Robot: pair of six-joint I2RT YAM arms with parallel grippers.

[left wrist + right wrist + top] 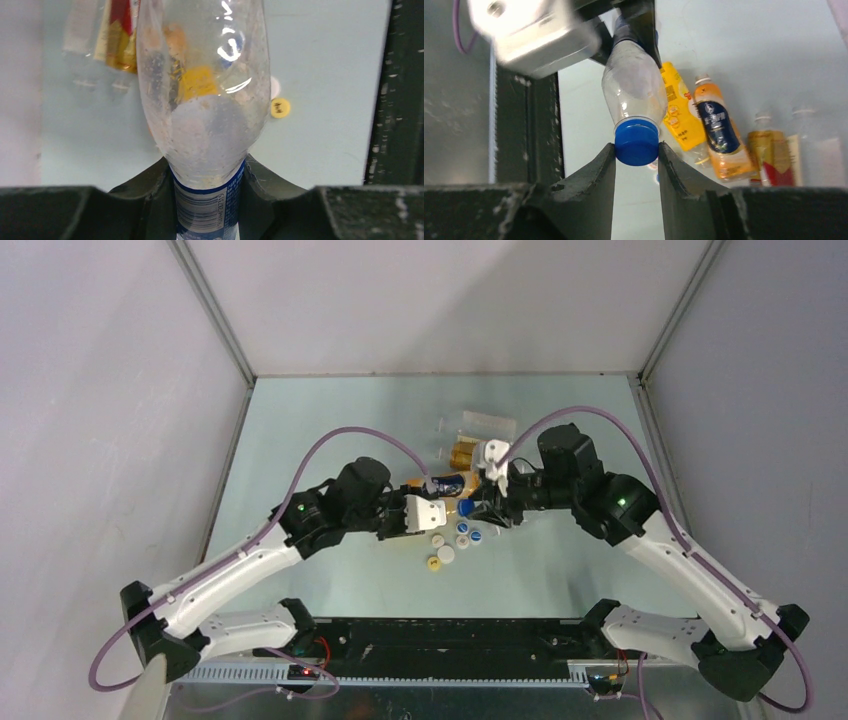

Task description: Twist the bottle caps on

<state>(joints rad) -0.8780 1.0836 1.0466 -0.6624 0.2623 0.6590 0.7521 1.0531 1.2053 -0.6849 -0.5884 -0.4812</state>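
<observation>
My left gripper (206, 200) is shut on the blue-labelled body of a clear bottle (205, 100) and holds it sideways above the table. A blue cap (636, 141) sits on the neck of that bottle (634, 85). My right gripper (636, 150) is shut on this cap, one finger on each side. In the top view the two grippers meet at mid-table, the left gripper (432, 512) facing the right gripper (478, 508), with the blue cap (467, 507) between them. Several loose caps (446, 554), white, yellow and blue, lie just in front.
Under the left gripper lies a yellow bottle (679, 110), and behind the grippers lie an orange bottle with a dark-blue label (719, 130), a gold-and-red bottle (769, 155) and a clear bottle (814, 145). A yellow cap (280, 107) lies on the table. Grey walls enclose the table.
</observation>
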